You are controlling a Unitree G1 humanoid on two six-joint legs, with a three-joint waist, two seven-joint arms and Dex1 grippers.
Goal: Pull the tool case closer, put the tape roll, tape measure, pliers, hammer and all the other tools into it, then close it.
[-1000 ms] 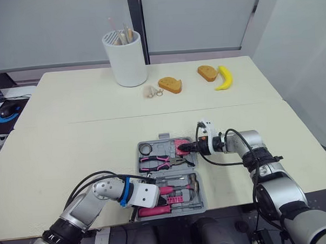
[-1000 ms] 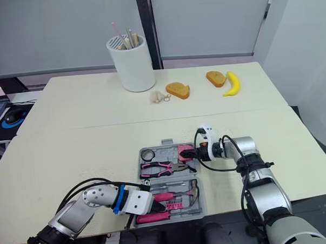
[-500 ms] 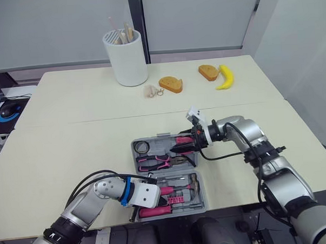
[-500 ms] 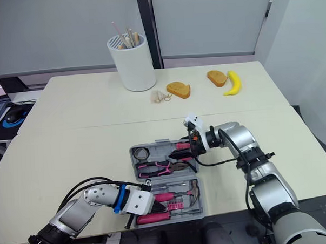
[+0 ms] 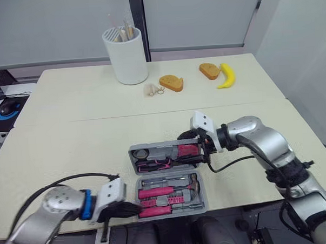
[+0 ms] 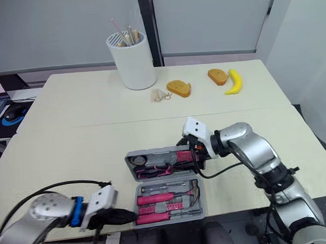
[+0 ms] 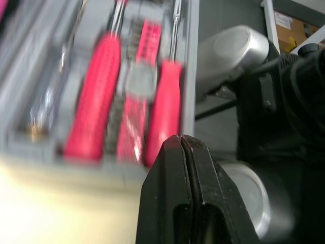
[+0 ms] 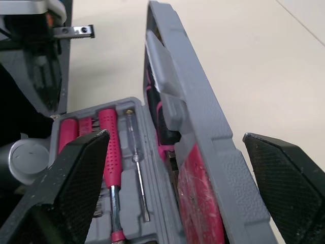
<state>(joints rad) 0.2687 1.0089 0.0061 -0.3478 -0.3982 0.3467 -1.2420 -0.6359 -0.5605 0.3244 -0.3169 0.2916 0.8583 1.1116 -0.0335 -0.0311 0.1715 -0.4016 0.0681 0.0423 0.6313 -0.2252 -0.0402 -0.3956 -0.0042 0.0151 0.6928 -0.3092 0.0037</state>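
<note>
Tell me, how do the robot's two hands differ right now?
The left hand has its fingers pressed shut, while the right hand has its fingers spread wide. The left hand is at the near left corner of the open tool case; the right hand straddles its half-raised lid. Both hands have black fingers and are close to the case.

You have the grey plastic tool case (image 5: 195, 206) at the counter's (image 5: 71, 131) near edge, its lid (image 5: 159, 148) half-raised, pink-handled tools (image 5: 154, 192) inside.
</note>
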